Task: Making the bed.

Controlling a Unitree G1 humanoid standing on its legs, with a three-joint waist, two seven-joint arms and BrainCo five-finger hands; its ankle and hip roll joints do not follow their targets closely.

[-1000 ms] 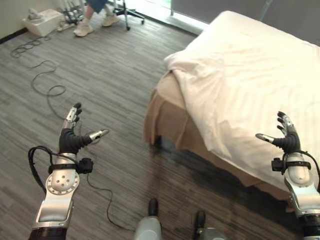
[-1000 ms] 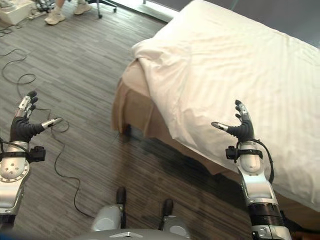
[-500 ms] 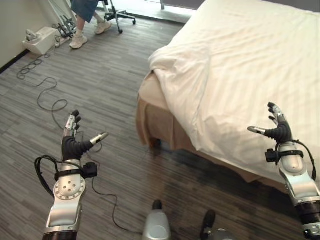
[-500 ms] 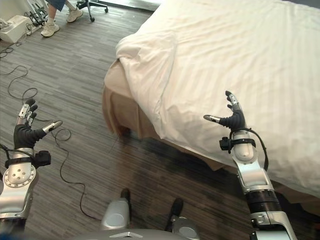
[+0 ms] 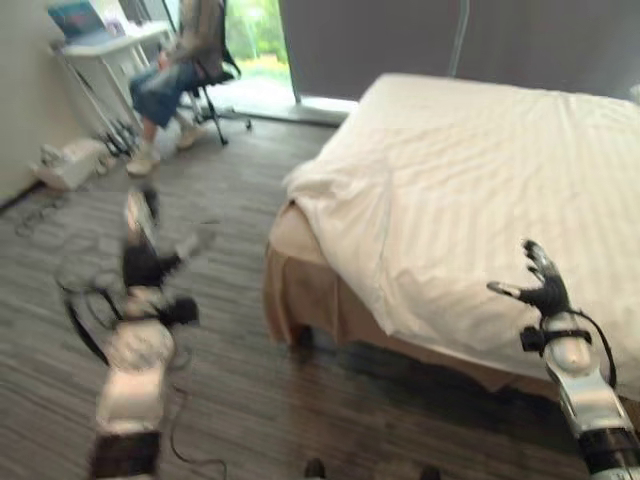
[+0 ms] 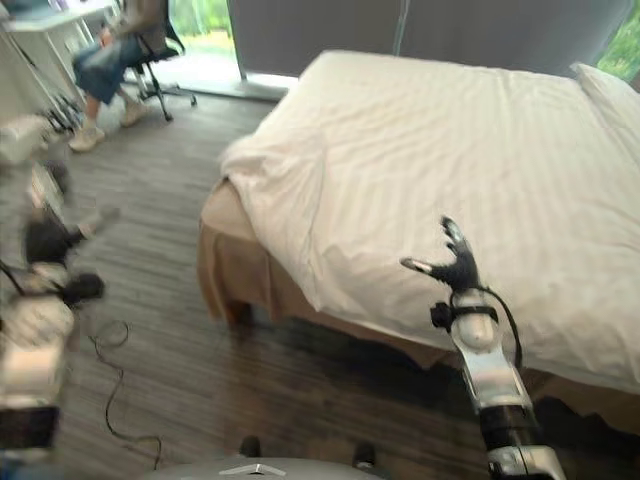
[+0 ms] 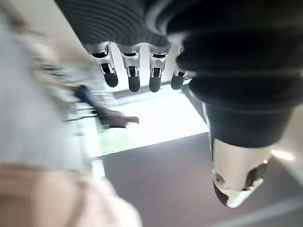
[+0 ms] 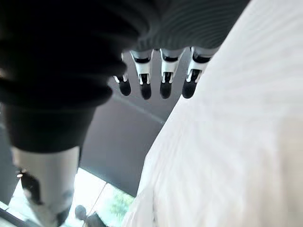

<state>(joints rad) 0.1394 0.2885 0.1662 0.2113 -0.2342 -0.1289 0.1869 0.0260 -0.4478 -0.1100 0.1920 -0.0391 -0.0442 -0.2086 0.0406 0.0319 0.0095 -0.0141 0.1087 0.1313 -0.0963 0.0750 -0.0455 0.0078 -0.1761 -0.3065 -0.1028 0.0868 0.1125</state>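
Across the last second our head camera tilts upward, so we treat the shift of the whole scene as camera motion and not as motion of the bed (image 6: 260, 270). The far window, a desk and a seated person (image 5: 175, 75) on a chair now come into view beyond the floor (image 6: 180, 330), where a second ago we saw mainly floor and the bed corner. Our right hand (image 6: 452, 265) holds the same pose as before: fingers straight and spread wide, thumb held apart, empty, raised in front of the duvet (image 6: 430, 170) near its overhanging side edge. In the right wrist view the fingertips (image 8: 144, 90) hang free, with the white cloth close beside them but not touching. Our left hand (image 5: 148, 262) is raised well off to the side over the floor, far from the bed, and it is smeared by motion; its wrist view shows the fingers (image 7: 134, 78) straight and open, holding nothing. The duvet lies across the mattress ahead of the right hand, with a folded, bunched corner (image 5: 320, 180) between the two hands, leaving the tan bed skirt (image 5: 300, 290) bare below it. We judge that no cloth has been grasped yet and that we are surveying the bed; the bunched corner likely needs pulling out flat first.
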